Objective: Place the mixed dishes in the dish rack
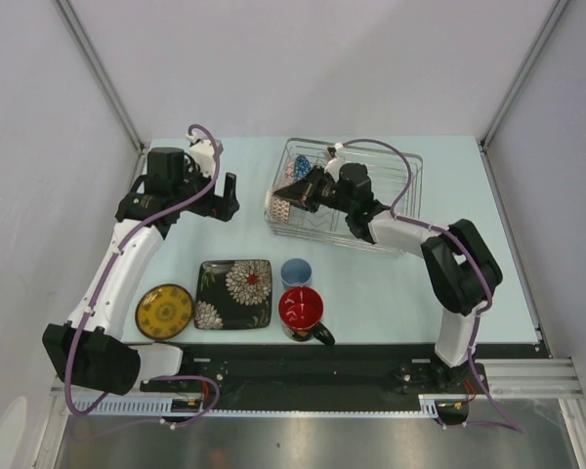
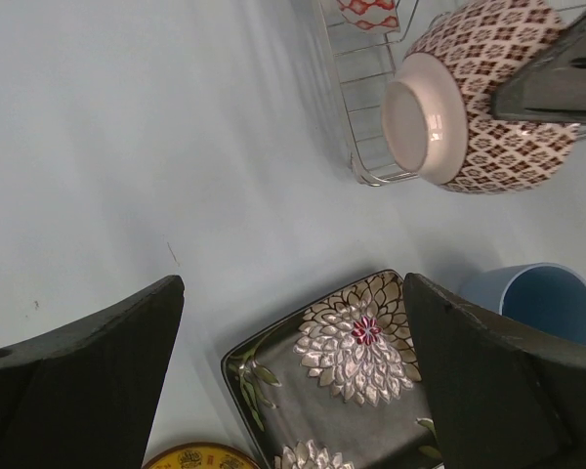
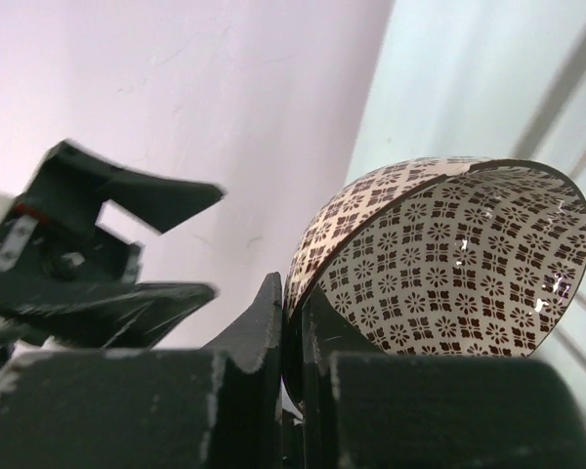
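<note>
My right gripper (image 1: 300, 193) is shut on the rim of the beige-pink patterned bowl (image 1: 283, 207), holding it tilted on its side at the left end of the dish rack (image 1: 391, 186). The right wrist view shows the fingers clamped on the bowl's (image 3: 449, 264) rim, one inside and one outside. A blue patterned bowl (image 1: 303, 171) lies in the rack. My left gripper (image 1: 221, 197) is open and empty, above the table left of the rack. On the table lie the yellow plate (image 1: 164, 311), black square floral plate (image 1: 235, 293), light-blue cup (image 1: 296, 273) and black mug with red inside (image 1: 301, 311).
The left wrist view looks down on the black plate (image 2: 361, 381), the cup (image 2: 547, 298), the yellow plate's edge (image 2: 190, 457), the rack's corner (image 2: 366, 147) and the held bowl (image 2: 479, 98). Grey walls enclose the table on three sides.
</note>
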Tool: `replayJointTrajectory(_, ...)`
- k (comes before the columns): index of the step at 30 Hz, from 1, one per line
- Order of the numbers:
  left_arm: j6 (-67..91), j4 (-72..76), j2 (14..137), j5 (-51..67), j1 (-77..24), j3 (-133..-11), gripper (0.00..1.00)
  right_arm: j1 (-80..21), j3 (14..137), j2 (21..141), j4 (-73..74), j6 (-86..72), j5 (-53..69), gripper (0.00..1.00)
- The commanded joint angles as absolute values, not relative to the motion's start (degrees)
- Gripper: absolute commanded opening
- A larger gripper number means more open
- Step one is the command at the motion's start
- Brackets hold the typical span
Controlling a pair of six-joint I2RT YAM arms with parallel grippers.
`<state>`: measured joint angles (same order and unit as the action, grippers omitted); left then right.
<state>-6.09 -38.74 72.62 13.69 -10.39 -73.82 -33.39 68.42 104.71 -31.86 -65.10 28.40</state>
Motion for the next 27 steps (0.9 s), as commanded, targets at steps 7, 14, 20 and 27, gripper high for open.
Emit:
replayJointTrajectory(7,-7.6,-37.8,70.6,13.0,-10.1,-73.0,1.0,-31.6,70.2,111.0,-40.8,-67.8,30.5,0.0)
replayJointTrajectory(14,-7.5,-37.4,70.6,13.1,-10.1,-72.4,1.0,-30.2,70.2,113.6,-41.4,-68.0,31.4,0.0)
replayJointTrajectory(20,-8.2,-37.7,70.2,12.4,-9.9,-72.9,1.0,-29.4,70.2,115.6,-38.6,-67.0,32.2,0.2)
replayJointTrajectory(27,-8.6,-38.0,70.1,12.1,-9.9,-72.6,1.0,-29.3,70.3,114.5,-34.7,-63.7,32.2,0.53)
